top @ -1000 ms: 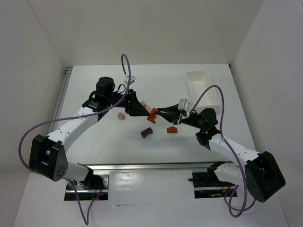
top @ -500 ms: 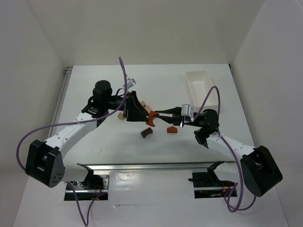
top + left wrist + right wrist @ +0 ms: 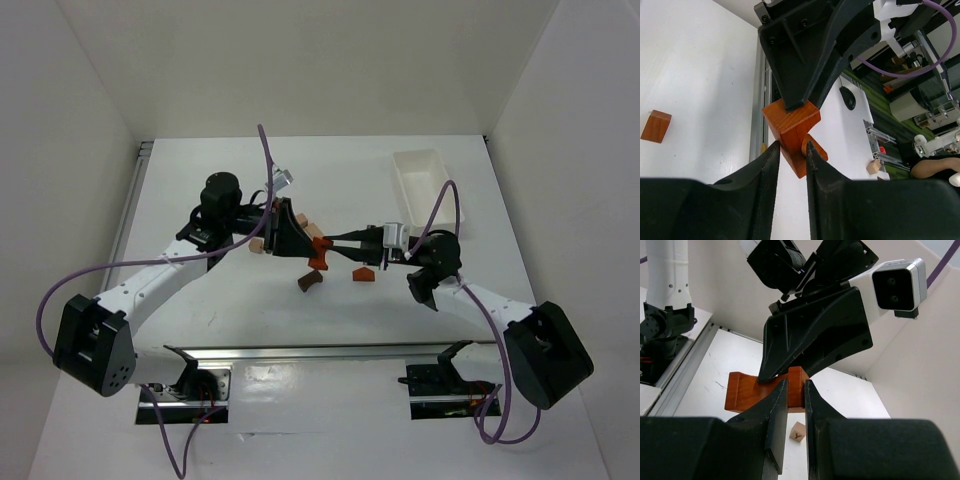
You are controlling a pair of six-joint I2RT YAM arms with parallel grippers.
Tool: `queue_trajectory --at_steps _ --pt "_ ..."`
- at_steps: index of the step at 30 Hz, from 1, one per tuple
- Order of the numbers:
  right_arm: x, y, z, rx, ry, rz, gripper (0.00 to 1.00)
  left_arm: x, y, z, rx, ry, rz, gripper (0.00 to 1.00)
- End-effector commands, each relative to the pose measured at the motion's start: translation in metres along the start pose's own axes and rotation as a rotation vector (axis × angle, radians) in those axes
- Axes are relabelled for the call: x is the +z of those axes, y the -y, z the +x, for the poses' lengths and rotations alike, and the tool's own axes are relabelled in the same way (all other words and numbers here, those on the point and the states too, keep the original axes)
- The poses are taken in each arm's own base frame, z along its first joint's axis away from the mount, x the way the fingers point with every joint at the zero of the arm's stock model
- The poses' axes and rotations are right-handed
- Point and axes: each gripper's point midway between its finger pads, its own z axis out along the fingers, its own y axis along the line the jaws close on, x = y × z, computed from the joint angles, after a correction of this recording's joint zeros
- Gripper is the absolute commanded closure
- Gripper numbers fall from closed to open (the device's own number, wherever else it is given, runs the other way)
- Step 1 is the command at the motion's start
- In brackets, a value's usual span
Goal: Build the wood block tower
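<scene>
Since a second ago the left gripper (image 3: 791, 146) has swung in and is closing on the orange-red block (image 3: 792, 120), which the right gripper (image 3: 795, 385) pinches from the opposite side, raised over mid-table. Nearest the bases, the dark brown piece (image 3: 310, 282) and the house-shaped piece (image 3: 363, 273) lie apart and unstacked. A tan cube (image 3: 258, 244) sits beyond them, and the white tray (image 3: 428, 185) is farthest. No tower stands yet, so nearly all the stacking seems left. Both arms hide the block's underside from above
</scene>
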Motion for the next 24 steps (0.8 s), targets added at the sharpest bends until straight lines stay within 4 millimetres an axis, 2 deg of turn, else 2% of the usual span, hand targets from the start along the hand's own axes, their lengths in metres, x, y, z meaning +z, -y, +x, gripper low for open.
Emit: queue_trajectory --at_steps 1,2,5,6,7,11,14,15,16,17,18,19,21,24 --pt "0.010 0.009 -0.032 -0.144 0.098 0.002 1.00 0.000 0.022 -0.003 0.090 -0.011 0.077 0.68" --pt "0.010 0.009 -0.034 -0.152 0.104 0.002 1.00 0.000 0.023 0.000 0.084 -0.018 0.087 0.68" --pt "0.011 0.004 -0.038 -0.180 0.129 -0.015 1.00 -0.001 0.027 0.002 0.104 -0.013 0.102 0.47" --pt "0.011 0.004 -0.040 -0.187 0.134 -0.015 1.00 -0.001 0.027 0.004 0.113 -0.016 0.110 0.40" --pt "0.011 0.004 -0.036 -0.178 0.128 -0.015 1.00 -0.001 0.028 0.003 0.115 -0.014 0.112 0.25" --pt "0.012 0.006 -0.033 -0.206 0.123 -0.013 1.00 -0.004 0.038 0.003 0.141 -0.018 0.122 0.11" --pt "0.010 0.009 -0.034 -0.230 0.129 0.013 1.00 -0.008 0.043 0.006 0.176 -0.003 0.105 0.09" --pt "0.010 0.008 -0.040 -0.241 0.148 0.013 1.00 -0.009 0.046 0.006 0.205 0.004 0.109 0.05" --pt "0.008 0.004 -0.050 -0.285 0.187 0.004 1.00 -0.010 0.051 0.008 0.215 0.007 0.111 0.05" --pt "0.008 0.003 -0.054 -0.294 0.203 0.003 1.00 -0.011 0.052 0.006 0.239 0.019 0.102 0.05" --pt "0.008 0.002 -0.053 -0.279 0.211 0.000 1.00 -0.011 0.049 0.012 0.240 0.010 0.095 0.02" --pt "0.010 0.003 -0.062 -0.315 0.244 -0.010 1.00 -0.011 0.047 0.009 0.248 0.021 0.084 0.02" --pt "0.012 0.000 -0.060 -0.292 0.263 -0.038 1.00 -0.012 0.051 0.012 0.251 0.022 0.097 0.02" --pt "0.018 0.001 -0.071 -0.334 0.300 -0.079 1.00 -0.012 0.054 0.014 0.273 0.016 0.131 0.04"
